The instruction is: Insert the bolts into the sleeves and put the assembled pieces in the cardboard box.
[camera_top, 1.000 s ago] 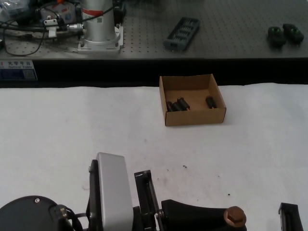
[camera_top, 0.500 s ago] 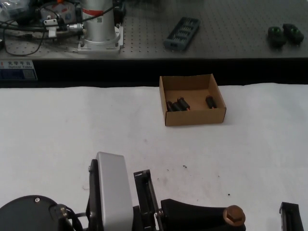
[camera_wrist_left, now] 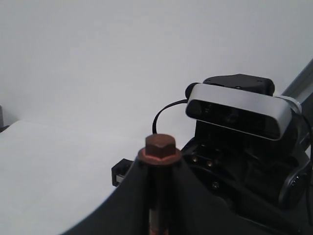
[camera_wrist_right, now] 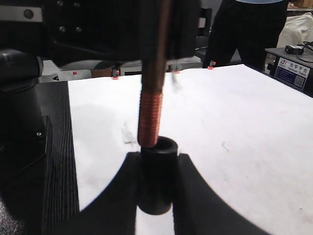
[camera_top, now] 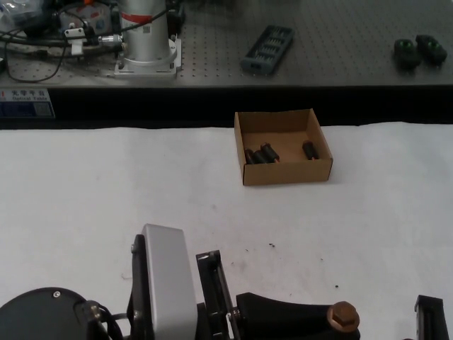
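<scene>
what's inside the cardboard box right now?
Cardboard box: cluster of dark pieces in its left half, lone dark piece toward the right. Near wall covers the floor just behind it; count in the cluster unclear.

Bright, even light; soft shadows

A copper bolt (camera_wrist_left: 160, 152) with a flanged hex head is pinched in the left gripper's (camera_wrist_left: 160, 166) jaws, well apart from the cardboard box (camera_top: 287, 172), on its near side. The bolt's threaded end meets the mouth of a black sleeve (camera_wrist_right: 157, 182) but is not yet lined up with it. The sleeve is a short tube held in the right gripper's (camera_wrist_right: 157, 164) jaws. The box is open-topped, with dark assembled pieces (camera_top: 260, 154) lying inside: a small cluster, and one apart.
</scene>
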`<state>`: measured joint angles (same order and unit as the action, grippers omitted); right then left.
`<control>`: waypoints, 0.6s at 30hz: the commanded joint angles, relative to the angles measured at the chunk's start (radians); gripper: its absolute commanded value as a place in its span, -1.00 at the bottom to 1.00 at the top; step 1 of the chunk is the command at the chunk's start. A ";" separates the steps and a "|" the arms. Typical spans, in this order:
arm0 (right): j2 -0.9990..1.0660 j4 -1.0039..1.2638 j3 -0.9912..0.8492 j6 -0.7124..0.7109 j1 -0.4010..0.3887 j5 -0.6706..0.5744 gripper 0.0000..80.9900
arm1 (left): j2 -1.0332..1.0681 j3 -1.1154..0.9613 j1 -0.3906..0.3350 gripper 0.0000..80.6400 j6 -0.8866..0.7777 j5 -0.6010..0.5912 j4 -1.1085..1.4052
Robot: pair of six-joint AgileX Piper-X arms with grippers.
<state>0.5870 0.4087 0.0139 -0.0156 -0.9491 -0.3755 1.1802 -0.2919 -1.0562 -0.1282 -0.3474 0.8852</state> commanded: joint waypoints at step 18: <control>-0.004 0.081 -0.014 -0.004 -0.002 -0.047 -0.87 | -0.006 0.001 -0.003 -0.98 0.016 0.056 0.017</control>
<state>0.5870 0.4660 0.0181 -0.0156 -0.9491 -0.4010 1.1802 -0.2894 -1.0586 -0.1282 -0.3100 0.8781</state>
